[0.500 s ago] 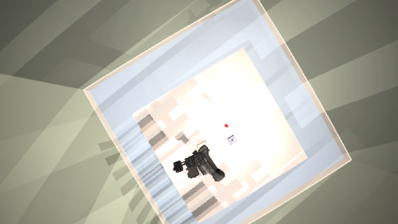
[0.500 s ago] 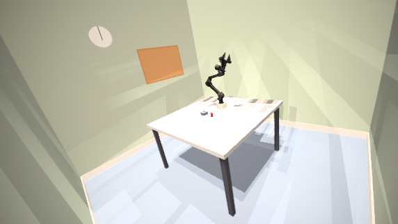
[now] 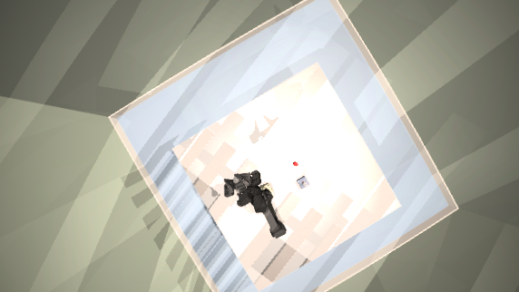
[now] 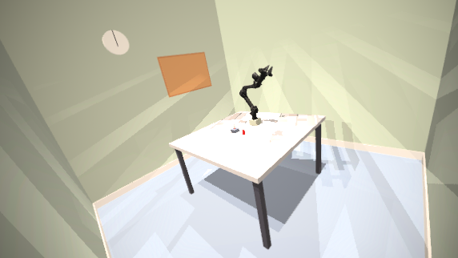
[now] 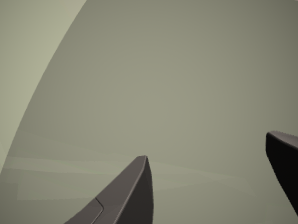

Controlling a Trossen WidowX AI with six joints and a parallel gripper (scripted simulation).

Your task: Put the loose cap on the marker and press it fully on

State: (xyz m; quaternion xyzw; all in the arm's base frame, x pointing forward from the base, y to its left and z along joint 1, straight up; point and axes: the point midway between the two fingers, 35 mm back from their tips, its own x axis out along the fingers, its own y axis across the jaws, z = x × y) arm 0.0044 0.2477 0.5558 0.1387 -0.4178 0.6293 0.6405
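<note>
The red cap (image 3: 295, 163) (image 4: 243, 131) stands loose on the white table (image 3: 318, 113) (image 4: 240, 160). The small grey holder block (image 3: 302, 182) (image 4: 235, 131) sits close beside it; the marker in it is too small to make out. My gripper (image 3: 228, 187) (image 4: 271, 70) (image 5: 209, 153) is raised high above the table on the upright arm, far from both cap and holder. It is open with nothing between the fingers. The wrist view shows only the two dark fingertips against the greenish wall.
The arm's base (image 4: 255, 121) stands on the table behind the holder block. An orange board (image 4: 184, 74) and a round clock (image 4: 115, 42) hang on the wall. The table stands on dark legs over a pale blue floor.
</note>
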